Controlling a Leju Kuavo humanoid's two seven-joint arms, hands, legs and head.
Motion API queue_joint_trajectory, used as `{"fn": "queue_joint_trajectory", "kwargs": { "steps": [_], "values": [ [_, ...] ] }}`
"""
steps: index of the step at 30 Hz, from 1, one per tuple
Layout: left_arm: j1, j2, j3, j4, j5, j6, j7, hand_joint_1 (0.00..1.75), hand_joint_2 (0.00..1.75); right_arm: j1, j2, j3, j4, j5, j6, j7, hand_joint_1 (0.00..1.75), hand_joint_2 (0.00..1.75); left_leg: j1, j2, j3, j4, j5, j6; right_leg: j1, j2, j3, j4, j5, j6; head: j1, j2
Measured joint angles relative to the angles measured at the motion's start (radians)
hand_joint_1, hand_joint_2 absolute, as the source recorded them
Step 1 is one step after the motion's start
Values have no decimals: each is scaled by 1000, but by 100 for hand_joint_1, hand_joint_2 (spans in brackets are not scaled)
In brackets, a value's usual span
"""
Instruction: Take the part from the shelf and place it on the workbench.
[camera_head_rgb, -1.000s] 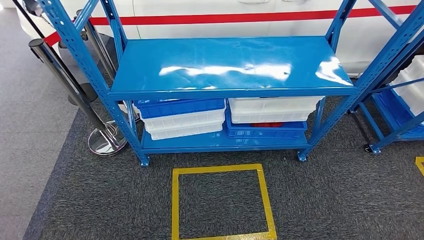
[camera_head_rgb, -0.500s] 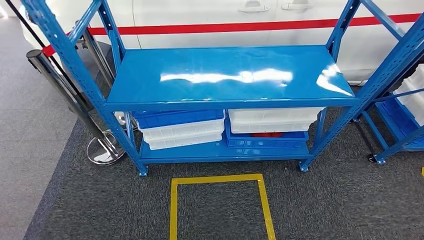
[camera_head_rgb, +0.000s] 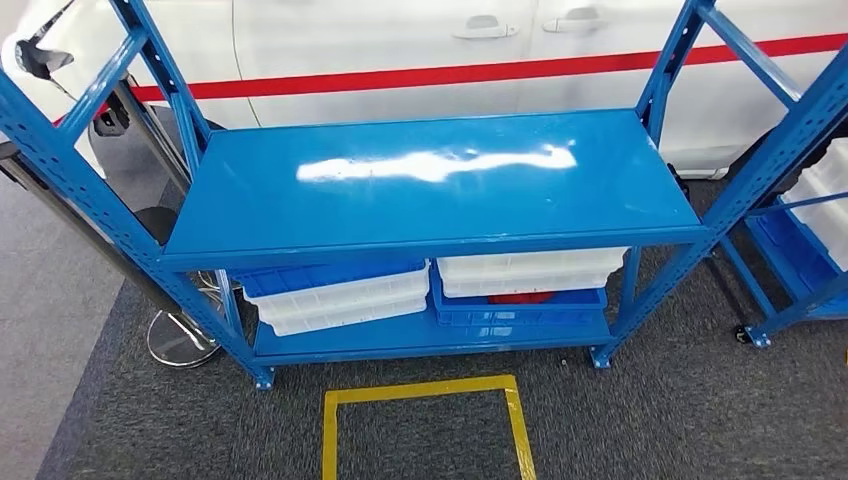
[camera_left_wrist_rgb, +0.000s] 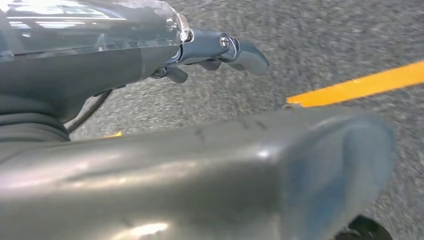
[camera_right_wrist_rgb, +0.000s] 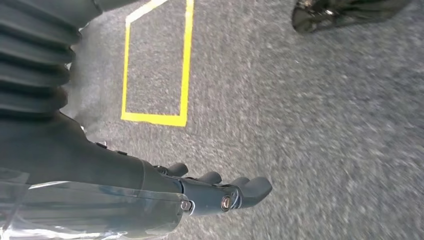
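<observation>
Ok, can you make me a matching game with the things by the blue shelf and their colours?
Things:
1. shelf top
2. tape square on the floor
3. stripe on the car
4. carpet

Colours:
A. red
B. dark grey
C. blue
D. yellow

Pairs: 1-C, 2-D, 3-A, 4-B

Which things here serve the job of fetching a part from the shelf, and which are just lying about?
Belong to the job:
blue metal shelf rack
white and blue plastic bins on its lower shelf
left hand
right hand

Just lying about:
yellow tape square
white car with red stripe
chrome post base
</observation>
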Motion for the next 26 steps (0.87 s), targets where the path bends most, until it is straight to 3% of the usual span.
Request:
{"fn": "queue_joint_trajectory", "kwargs": {
  "steps": [1, 4, 5, 6, 8, 9, 10, 11, 13, 15, 18, 20, 26],
  "values": [
    [1, 1, -1, 0, -3, 0, 0, 0, 0, -2, 2, 0, 1, 0, -2, -3, 0, 0, -6, -7, 5, -11, 33, 3, -1, 5, 10, -1, -12, 3, 1, 0],
    [-13, -2, -9, 0, -14, 2, 1, 0, 0, -13, 0, -1, 0, 0, -4, -12, 0, 0, -5, -7, 31, -27, 27, -2, -6, 6, 31, -5, -37, 17, 1, 0],
    [-18, -3, -13, 0, -19, 4, 2, 0, 0, -16, 0, -2, -1, 0, -4, -14, 0, 0, -1, -6, 39, -39, 26, 1, -7, 1, 21, 17, -51, 22, 1, 0],
    [-22, -4, -17, 0, -23, 5, 2, 0, 0, -19, 0, -2, -1, 1, -3, -17, 0, 0, 3, -5, 46, -49, 24, 3, -9, -5, -5, 63, -71, 28, 1, 0],
    [-24, -3, -21, 0, -31, 7, 3, 0, 0, -22, 0, -4, -1, 4, -1, -26, 0, 0, 6, -3, 55, -54, 16, 5, -17, -12, -95, 194, -115, 39, 1, 0],
    [-24, -3, -23, 0, -33, 8, 3, 0, 0, -21, 0, -4, -1, 6, 0, -31, 0, 0, 7, -2, 59, -54, 11, 3, -21, -13, -138, 246, -121, 45, 1, 0],
    [-22, -4, -25, 0, -35, 7, 3, 0, 0, -20, -1, -4, -1, 8, 0, -35, 0, 0, 9, -2, 65, -54, 6, 1, -26, -14, -166, 267, -105, 51, 1, 0],
    [-20, -4, -28, 0, -35, 7, 3, 0, 0, -19, -2, -4, -1, 10, 0, -39, 0, 0, 12, -3, 71, -53, 0, -2, -30, -14, -178, 251, -70, 56, 1, 0],
    [-17, -6, -32, 0, -36, 7, 3, 0, 0, -16, -3, -5, -1, 12, 1, -43, 0, 0, 17, -4, 83, -48, -9, -11, -37, -16, -162, 141, 26, 64, 1, 0],
    [-17, -7, -36, 0, -37, 9, 4, 0, 0, -18, -3, -5, -1, 14, 3, -44, 0, 0, 17, -6, 85, -40, -19, -24, -37, -15, -145, 54, 78, 58, 1, 0],
    [-19, -6, -39, 0, -39, 14, 8, 0, 0, -21, -1, -5, -1, 16, 4, -45, 0, 0, 13, -5, 85, -38, -33, -26, -34, -13, -144, 35, 85, 42, 1, 0],
    [-18, -6, -41, 0, -39, 16, 10, 0, 0, -19, 0, -5, -1, 16, 5, -44, 0, 0, 14, -5, 87, -42, -29, -23, -33, -12, -143, 34, 85, 37, 1, 0],
    [-16, -6, -41, 0, -39, 21, 12, 0, 0, -18, 1, -5, -1, 20, 5, -41, 0, 0, 14, -5, 95, -49, -19, -34, -32, -12, -143, 34, 84, 31, 1, 0]
  ]
}}
